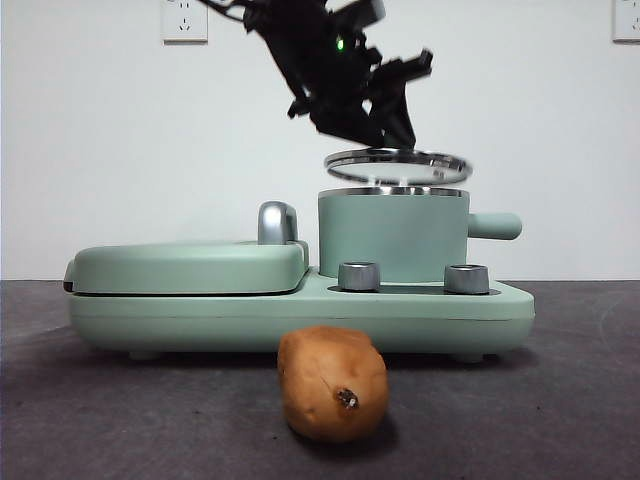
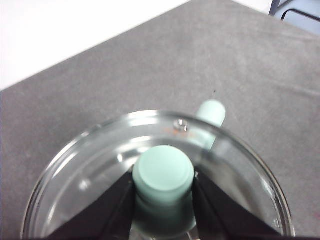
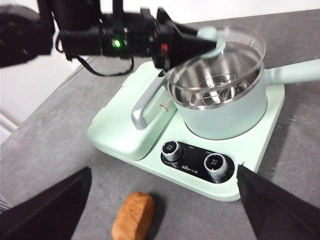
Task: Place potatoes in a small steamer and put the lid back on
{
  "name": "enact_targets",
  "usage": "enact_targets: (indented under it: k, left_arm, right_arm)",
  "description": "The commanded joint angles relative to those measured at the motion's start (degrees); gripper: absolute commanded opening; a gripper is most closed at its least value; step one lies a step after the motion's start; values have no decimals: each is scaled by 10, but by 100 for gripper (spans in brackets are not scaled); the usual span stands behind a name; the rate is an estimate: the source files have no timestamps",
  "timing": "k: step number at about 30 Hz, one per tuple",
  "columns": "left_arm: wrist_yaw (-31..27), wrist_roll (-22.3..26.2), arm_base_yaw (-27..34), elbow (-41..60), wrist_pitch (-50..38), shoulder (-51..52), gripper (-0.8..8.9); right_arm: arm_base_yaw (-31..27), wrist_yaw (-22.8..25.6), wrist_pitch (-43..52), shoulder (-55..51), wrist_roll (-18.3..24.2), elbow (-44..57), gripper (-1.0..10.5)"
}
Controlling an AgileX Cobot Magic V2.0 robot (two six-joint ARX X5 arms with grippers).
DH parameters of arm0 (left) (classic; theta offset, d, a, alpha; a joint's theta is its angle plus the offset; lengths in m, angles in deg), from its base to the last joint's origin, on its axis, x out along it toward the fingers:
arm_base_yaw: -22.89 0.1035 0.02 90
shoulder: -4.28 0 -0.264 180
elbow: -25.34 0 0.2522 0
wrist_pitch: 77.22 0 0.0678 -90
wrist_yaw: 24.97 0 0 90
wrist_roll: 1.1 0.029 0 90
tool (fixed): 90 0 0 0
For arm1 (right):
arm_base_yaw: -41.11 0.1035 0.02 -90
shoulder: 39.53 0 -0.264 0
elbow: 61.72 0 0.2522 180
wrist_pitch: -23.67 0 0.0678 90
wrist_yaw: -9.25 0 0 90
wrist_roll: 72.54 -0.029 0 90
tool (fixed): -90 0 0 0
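One lid [image 1: 398, 165] lifted just above steamer [image 1: 392, 234].
Left pincer [image 2: 163, 186] pinched the lid's knob [image 2: 163, 172]; right pincer [image 3: 162, 197] spread wide, hanging above the potato [image 1: 333, 383], which lay on table [image 1: 120, 420] before the cooker.

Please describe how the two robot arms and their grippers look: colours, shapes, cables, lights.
Both are black. The left gripper has wedge-shaped jaws, a blocky angular wrist, a small green light, a red mark and thin black cables. The right gripper shows only two plain, matte, tapering jaws.
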Motion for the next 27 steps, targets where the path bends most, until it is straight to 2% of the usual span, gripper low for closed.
enact_targets:
  k: [1, 6, 10, 16, 21, 27]
  left_arm:
    - [3, 0, -5, -52, 26, -7, 112]
    - [2, 1, -5, -114, 128, -7, 112]
    - [3, 1, -4, -165, 211, -7, 112]
    - [3, 0, -2, -194, 266, 18, 112]
    - [3, 0, 4, -194, 282, 57, 112]
    - [3, 0, 28, -194, 308, 111, 112]
  right_arm:
    - [1, 0, 4, 2, -4, -9, 466]
    - [1, 0, 4, 2, -5, -9, 466]
    - [1, 0, 3, 2, -25, -9, 466]
    - [42, 13, -13, 20, -43, -9, 466]
    - [132, 94, -16, 54, -63, -9, 465]
    - [298, 226, -4, 139, -119, -9, 466]
